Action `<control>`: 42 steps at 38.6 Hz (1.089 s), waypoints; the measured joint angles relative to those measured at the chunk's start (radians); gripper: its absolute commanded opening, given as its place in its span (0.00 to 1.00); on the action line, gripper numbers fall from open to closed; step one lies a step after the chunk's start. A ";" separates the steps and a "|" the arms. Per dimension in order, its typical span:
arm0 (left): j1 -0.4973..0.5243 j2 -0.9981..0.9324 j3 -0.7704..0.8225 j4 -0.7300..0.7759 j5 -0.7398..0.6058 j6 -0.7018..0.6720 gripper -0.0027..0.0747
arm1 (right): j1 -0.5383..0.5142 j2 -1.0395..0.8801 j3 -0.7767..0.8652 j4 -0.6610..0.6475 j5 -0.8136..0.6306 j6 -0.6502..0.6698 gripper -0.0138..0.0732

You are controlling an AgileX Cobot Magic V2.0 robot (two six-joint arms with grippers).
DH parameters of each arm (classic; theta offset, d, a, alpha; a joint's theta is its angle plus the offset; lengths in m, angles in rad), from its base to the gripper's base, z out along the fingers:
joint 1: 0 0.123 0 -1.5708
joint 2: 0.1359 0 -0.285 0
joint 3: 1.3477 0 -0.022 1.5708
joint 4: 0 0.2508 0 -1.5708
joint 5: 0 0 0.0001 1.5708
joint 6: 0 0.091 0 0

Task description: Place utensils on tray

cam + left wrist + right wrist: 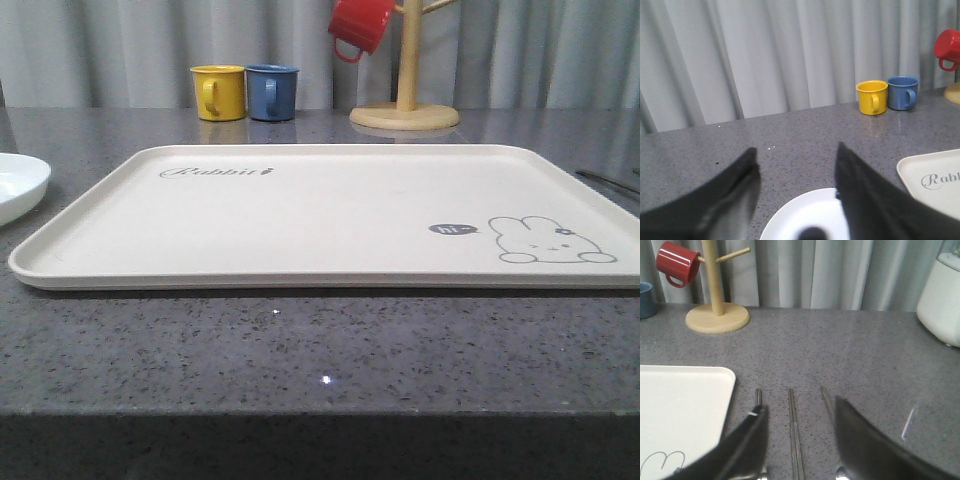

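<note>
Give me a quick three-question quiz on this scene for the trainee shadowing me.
1. True or false: the tray already holds a utensil.
2. Which mug hangs on the wooden mug tree: A yellow, B blue, C red?
3. Fill in: the left end effector is open above the white ____.

Key:
1. False; its surface is bare, and the utensils lie on the countertop beside it, under the open right end effector.
2. C, the red mug.
3. plate.
</note>
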 measured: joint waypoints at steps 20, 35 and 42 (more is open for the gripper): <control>-0.005 0.037 -0.038 -0.029 0.075 0.000 0.81 | 0.000 0.000 0.000 -0.001 0.015 0.000 0.90; -0.168 0.485 -0.396 -0.029 0.659 0.019 0.79 | 0.000 0.000 0.000 -0.001 0.015 0.000 0.90; -0.206 0.699 -0.549 -0.041 0.866 0.035 0.79 | 0.000 0.000 0.000 -0.001 0.015 0.000 0.90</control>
